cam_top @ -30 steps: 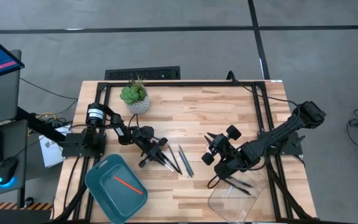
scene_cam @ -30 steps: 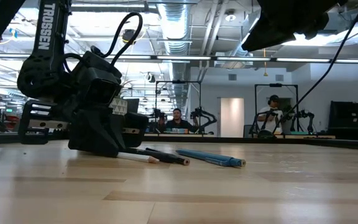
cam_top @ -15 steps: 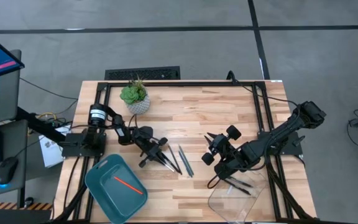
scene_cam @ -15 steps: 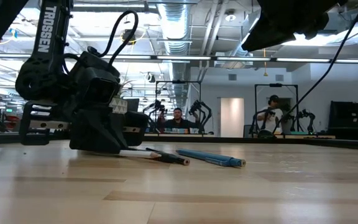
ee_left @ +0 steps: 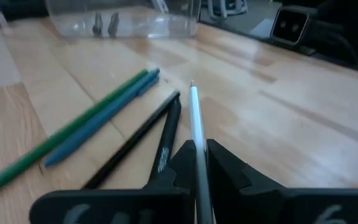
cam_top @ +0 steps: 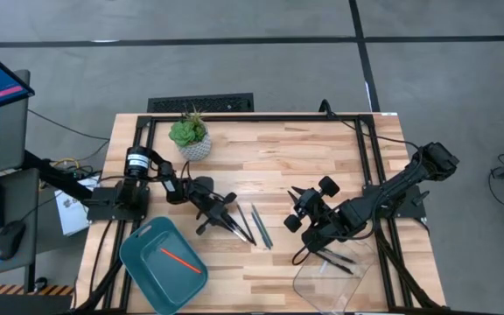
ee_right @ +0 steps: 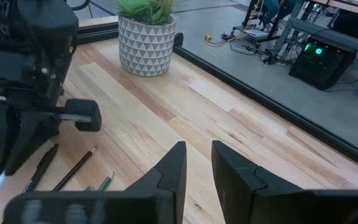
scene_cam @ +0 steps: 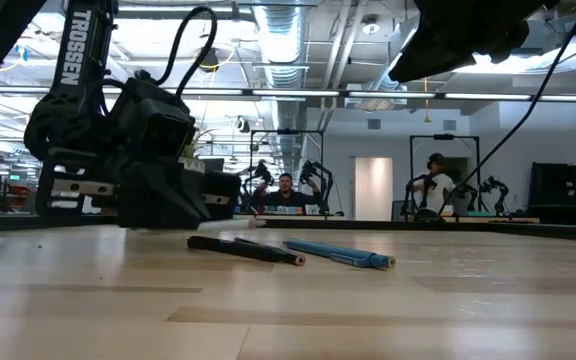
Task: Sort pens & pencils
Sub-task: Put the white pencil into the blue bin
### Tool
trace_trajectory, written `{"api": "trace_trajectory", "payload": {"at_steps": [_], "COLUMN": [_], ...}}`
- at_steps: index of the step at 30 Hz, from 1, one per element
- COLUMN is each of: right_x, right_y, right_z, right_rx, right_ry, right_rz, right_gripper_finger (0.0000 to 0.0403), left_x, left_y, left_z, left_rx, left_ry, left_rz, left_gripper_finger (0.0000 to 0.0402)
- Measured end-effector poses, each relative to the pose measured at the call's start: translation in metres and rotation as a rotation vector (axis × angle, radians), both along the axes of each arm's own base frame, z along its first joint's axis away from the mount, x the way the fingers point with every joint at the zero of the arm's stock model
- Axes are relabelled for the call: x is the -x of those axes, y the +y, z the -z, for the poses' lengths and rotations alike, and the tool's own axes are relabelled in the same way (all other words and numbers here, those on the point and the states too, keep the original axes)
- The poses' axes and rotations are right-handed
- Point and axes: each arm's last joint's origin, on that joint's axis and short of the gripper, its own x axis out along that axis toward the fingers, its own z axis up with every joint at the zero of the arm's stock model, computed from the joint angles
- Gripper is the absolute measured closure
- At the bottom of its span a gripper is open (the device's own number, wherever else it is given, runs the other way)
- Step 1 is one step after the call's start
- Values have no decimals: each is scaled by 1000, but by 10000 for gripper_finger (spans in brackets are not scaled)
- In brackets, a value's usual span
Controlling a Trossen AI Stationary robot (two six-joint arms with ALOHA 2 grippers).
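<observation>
Left gripper (ee_left: 199,163) clamped on white pencil (ee_left: 195,118), lifted just off table (cam_top: 322,157) near centre. Remaining pens (cam_top: 250,224) and green pencil (ee_left: 67,130) loose at about 3 o'clock of it. Light, stiff, slick round sticks, likely to roll or pivot; best pinched mid-shaft. Right gripper (ee_right: 196,167) parted, empty, above clear bin (cam_top: 335,276) at 5 o'clock. Orange pencil (cam_top: 179,260) in teal tray (cam_top: 138,254) at 7 o'clock.

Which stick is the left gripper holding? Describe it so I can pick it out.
Start at the teal tray; just beyond its far corner is the left gripper, shut on the white stick. It alone is lifted off the table, unlike the black, blue and green sticks lying beside it.
</observation>
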Motion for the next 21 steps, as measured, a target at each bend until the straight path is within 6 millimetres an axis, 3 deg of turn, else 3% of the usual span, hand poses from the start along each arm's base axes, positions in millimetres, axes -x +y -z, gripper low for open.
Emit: {"api": "trace_trajectory", "payload": {"at_steps": [12, 21], "right_x": [0, 0], "right_y": [0, 0], "right_z": [0, 0], "right_rx": [1, 1], "right_ry": [2, 2], "right_rz": [0, 0], "right_gripper_finger": [305, 305], "left_x": [-1, 18], "left_y": [-1, -1], "left_z": [-55, -116], "left_rx": [7, -61], "left_ry": [-147, -241], "left_rz": [44, 32], "left_gripper_finger": [393, 393]}}
